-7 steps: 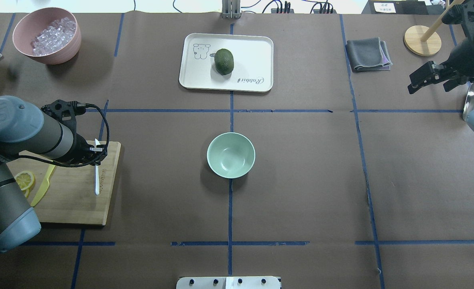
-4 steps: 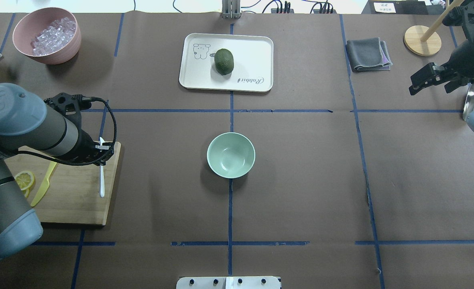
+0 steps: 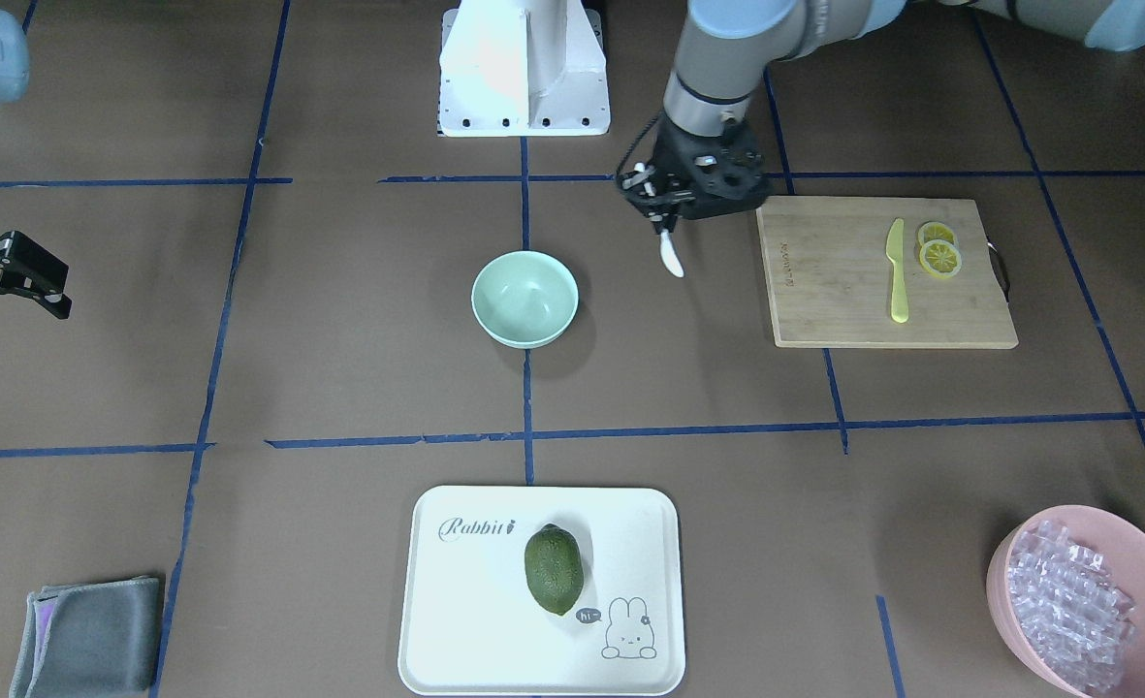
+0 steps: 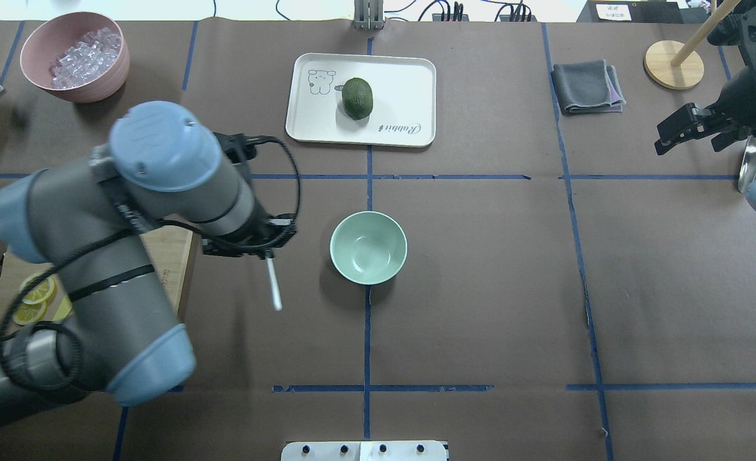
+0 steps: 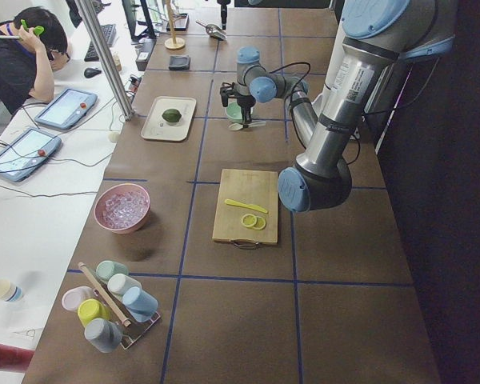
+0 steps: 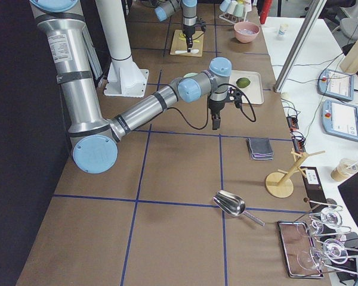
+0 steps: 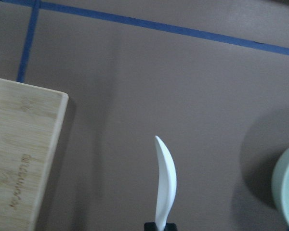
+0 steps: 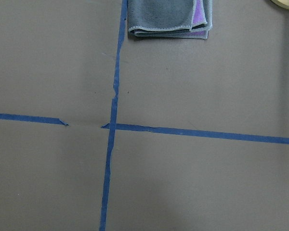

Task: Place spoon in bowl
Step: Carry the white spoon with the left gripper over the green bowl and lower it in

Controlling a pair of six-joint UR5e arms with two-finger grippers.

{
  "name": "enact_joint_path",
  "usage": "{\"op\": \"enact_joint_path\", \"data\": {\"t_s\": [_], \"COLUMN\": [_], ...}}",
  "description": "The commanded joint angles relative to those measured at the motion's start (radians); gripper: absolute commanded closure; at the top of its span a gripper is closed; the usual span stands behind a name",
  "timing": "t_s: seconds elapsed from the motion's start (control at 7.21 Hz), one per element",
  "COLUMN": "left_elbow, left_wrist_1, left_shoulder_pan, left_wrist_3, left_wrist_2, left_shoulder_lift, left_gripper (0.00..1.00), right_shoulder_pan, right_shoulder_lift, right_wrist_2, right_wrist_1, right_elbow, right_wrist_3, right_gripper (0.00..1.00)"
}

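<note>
Hanging spoon (image 3: 670, 257), scoop clearest frontally

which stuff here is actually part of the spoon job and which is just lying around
In the job: spoon, held by the left gripper; mint bowl.
Lying about: pink bowl of cubes, tray, green fruit, cutting board, yellow knife, lemon slices, grey cloth.
</note>
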Motion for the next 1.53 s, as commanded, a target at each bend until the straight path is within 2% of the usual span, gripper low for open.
{"op": "enact_joint_path", "data": {"t_s": [0.0, 0.28, 0.42, 0.69, 0.83, 0.97, 1.11, 1.39], "left_elbow": [0.154, 0.261, 0.287, 0.298, 0.298, 0.298, 0.298, 0.286], "left_wrist_1": [-0.077, -0.110, -0.159, -0.171, -0.171, -0.173, -0.170, -0.165], "left_shoulder_pan": [0.049, 0.056, 0.056, 0.056, 0.056, 0.059, 0.061, 0.061], "left_wrist_3": [-0.106, -0.118, -0.118, -0.118, -0.117, -0.112, -0.109, -0.111], "left_wrist_2": [0.000, 0.000, 0.000, 0.000, 0.000, 0.000, 0.005, 0.003], "left_shoulder_lift": [-0.156, -0.221, -0.221, -0.221, -0.221, -0.221, -0.216, -0.213], "left_gripper": [1.00, 1.00, 1.00, 0.99, 0.86, 0.27, 0.00, 0.00], "right_shoulder_pan": [0.000, 0.000, 0.000, 0.000, 0.000, 0.000, 0.000, 0.000], "right_shoulder_lift": [-0.012, -0.012, -0.012, -0.014, -0.014, -0.014, -0.014, -0.016], "right_wrist_2": [-0.001, -0.001, -0.001, 0.001, 0.001, 0.001, 0.001, 0.002], "right_wrist_1": [0.000, 0.000, 0.000, 0.000, 0.000, 0.000, 0.000, 0.000], "right_elbow": [0.000, 0.001, 0.001, 0.003, 0.003, 0.004, 0.004, 0.004], "right_wrist_3": [-0.001, 0.000, 0.002, 0.005, 0.006, 0.006, 0.006, 0.008], "right_gripper": [0.00, 0.00, 0.00, 0.00, 0.00, 0.00, 0.00, 0.00]}}
